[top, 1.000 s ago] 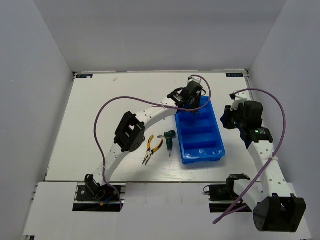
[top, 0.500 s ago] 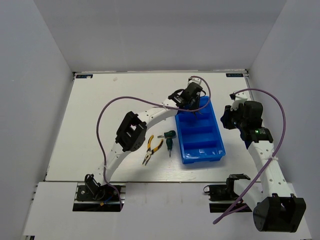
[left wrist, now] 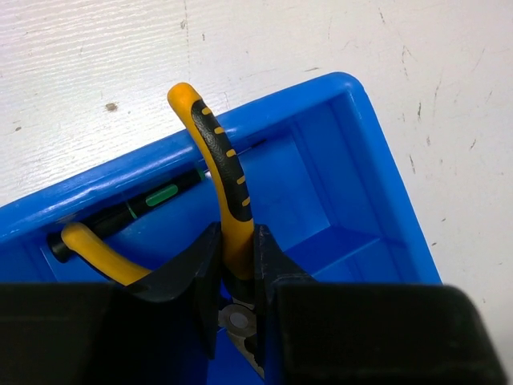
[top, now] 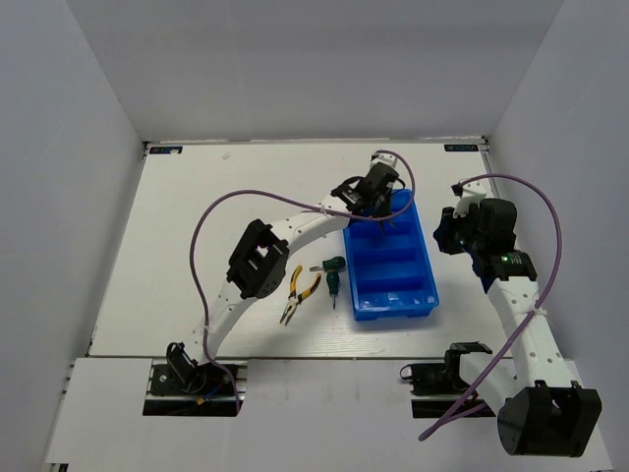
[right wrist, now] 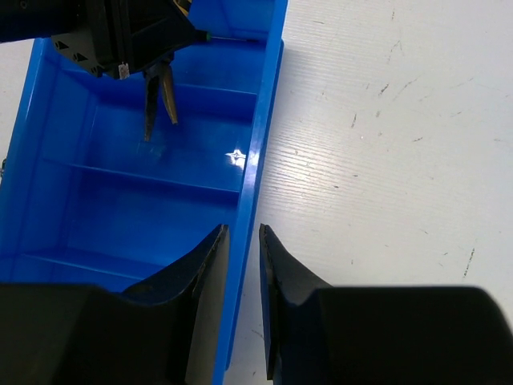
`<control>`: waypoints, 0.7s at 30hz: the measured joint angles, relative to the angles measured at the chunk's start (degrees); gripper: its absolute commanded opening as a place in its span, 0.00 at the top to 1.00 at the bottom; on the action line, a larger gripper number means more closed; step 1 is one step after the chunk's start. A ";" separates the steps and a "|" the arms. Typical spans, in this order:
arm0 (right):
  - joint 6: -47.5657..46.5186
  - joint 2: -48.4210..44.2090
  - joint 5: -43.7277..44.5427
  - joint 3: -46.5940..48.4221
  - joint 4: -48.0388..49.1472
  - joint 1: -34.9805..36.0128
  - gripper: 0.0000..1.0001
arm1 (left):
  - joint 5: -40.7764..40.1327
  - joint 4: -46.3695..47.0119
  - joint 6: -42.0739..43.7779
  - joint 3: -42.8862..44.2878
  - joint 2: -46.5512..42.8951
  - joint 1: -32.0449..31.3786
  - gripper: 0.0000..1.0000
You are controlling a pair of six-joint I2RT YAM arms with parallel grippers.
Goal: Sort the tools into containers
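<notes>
The blue tray lies right of centre. My left gripper is over its far compartment, shut on one handle of the yellow-handled pliers, whose nose hangs down into the tray. A dark screwdriver with a green mark lies along the far wall. My right gripper hovers over the tray's right wall, its jaws part open. A second pair of yellow pliers and a stubby green-black tool lie on the table left of the tray.
The left arm arches over the table from the near left to the tray's far end. A purple cable loops above it. White walls enclose the table on three sides.
The left gripper's jaws have narrowed onto the pliers handle. The tray's near end has shifted slightly to the left. The right arm has held still.
</notes>
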 measured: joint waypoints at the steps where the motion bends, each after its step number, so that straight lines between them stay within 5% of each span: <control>1: 0.00 0.00 0.00 0.00 0.00 0.00 0.72 | -0.11 0.02 0.11 -0.35 -0.22 -0.11 1.00; 21: 0.00 0.00 -0.09 0.00 0.02 0.00 0.72 | -0.55 2.89 -2.21 -13.22 -13.09 -4.04 1.00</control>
